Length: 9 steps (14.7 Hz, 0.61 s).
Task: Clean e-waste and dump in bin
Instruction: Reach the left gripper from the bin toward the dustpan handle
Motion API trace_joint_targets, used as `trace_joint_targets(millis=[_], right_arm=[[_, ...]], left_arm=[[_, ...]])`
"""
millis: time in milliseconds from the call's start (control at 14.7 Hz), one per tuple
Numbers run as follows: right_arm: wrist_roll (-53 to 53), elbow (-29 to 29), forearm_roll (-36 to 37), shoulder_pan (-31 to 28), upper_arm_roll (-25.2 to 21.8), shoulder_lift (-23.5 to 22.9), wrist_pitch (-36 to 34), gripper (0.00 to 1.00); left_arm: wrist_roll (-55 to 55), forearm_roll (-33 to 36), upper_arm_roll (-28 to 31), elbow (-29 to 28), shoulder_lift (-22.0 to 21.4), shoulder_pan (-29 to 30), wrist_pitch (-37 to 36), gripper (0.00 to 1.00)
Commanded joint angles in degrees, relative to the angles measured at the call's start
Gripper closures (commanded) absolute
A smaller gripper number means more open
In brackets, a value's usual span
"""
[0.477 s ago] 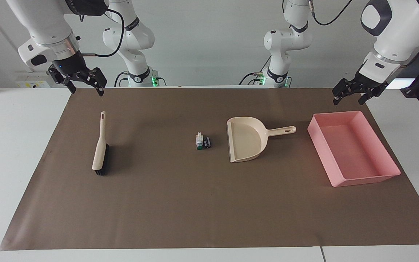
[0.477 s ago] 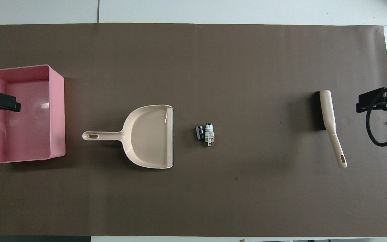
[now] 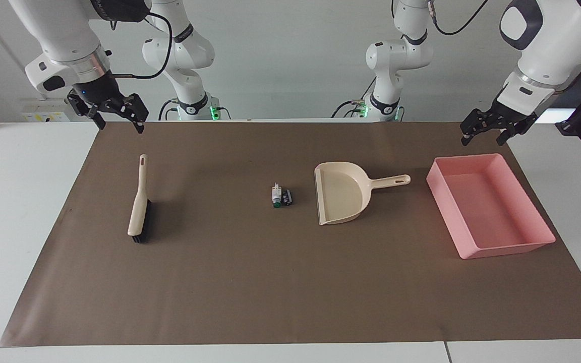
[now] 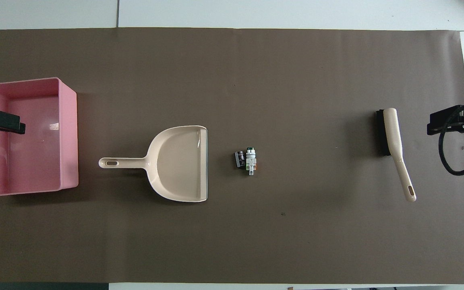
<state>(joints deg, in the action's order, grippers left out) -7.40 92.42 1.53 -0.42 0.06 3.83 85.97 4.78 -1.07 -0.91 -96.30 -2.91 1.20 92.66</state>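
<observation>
The e-waste lies mid-mat as two tiny parts touching side by side: a whitish-grey one with a green end (image 3: 275, 195) (image 4: 251, 161) and a black cylinder (image 3: 287, 197) (image 4: 239, 158). The bin (image 3: 443, 200) (image 4: 69, 137) is a shallow pink tray at the left arm's end of the mat, with nothing in it. My left gripper (image 3: 483, 139) (image 4: 2, 122) hangs open and empty in the air over the bin. At the right arm's end, my right gripper (image 3: 121, 128) (image 4: 453, 121) waits open, raised over the mat's edge.
A beige dustpan (image 3: 343, 194) (image 4: 177, 165) lies between the e-waste and the bin, mouth toward the e-waste, handle toward the bin. A beige brush with black bristles (image 3: 138, 212) (image 4: 393, 137) lies toward the right arm's end. A brown mat (image 3: 250, 282) covers the table.
</observation>
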Motion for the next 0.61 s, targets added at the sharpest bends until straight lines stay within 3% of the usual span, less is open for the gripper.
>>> trace_joint_targets(millis=[0,340,409,545], right_arm=[[1.16,0.21,-0.12,-0.9,0.56,0.3,-0.63,0.01],[1.78,2.14,-0.21,-0.9,0.56,0.91,0.85,0.01],[1.78,4.15,-0.21,-0.98,0.56,1.61,3.56,0.01],[3.35,13.52,-0.3,-2.55,0.47,5.38,9.97,0.01]], left_arm=[[-0.91,0.9,-0.4,-0.47,-0.52,-0.06,-0.2,0.0],[4.42,0.9,-0.49,-0.91,-0.52,-0.15,2.68,0.01],[7.76,0.9,-0.49,-0.91,-0.52,-0.41,3.48,0.01],[18.63,0.38,-0.58,-1.96,-0.69,-0.5,3.66,0.01]])
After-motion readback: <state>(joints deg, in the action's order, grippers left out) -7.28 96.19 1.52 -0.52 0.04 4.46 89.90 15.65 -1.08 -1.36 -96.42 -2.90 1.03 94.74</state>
